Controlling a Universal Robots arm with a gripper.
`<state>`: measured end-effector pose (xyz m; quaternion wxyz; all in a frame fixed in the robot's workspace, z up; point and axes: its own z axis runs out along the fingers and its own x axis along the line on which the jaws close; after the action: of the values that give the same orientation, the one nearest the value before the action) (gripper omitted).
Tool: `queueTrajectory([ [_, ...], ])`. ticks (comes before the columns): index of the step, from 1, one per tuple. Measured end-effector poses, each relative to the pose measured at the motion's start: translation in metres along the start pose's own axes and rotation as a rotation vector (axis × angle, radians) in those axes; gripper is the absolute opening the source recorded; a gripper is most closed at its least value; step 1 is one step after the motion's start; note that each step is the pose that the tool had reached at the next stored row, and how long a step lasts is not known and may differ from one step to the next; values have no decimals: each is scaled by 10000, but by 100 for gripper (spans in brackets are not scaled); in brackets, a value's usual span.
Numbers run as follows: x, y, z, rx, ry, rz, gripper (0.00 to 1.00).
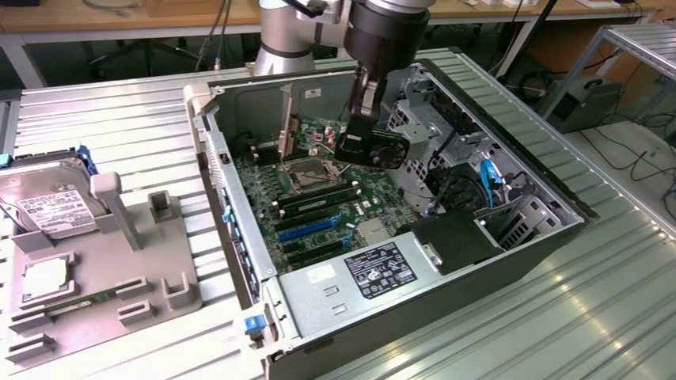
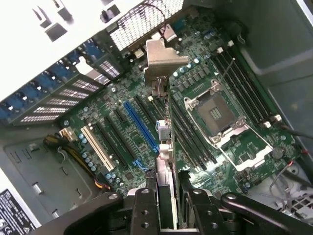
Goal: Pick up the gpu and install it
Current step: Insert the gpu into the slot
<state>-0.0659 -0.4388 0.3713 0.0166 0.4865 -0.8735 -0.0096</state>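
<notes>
Open computer case (image 1: 317, 294) lies on ribbed surface (image 1: 591, 317) | motherboard (image 2: 205, 73) exposed | gpu (image 2: 165, 147) stands on edge over the slots, bracket toward the case's rear wall | tool (image 2: 167, 198) part-closed, clamping the card's near end | risk: misaligned edge misses slot, bracket snags, card twists in grip

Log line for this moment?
gripper: shut on thin dark gpu card with pale metal bracket | where: inside open computer case, over green motherboard | seated: cannot tell
</notes>
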Motion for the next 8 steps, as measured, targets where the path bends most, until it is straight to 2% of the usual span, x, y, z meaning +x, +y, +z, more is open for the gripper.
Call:
queueTrajectory([
  [8,0,0,3,11,-28,-1381,29],
])
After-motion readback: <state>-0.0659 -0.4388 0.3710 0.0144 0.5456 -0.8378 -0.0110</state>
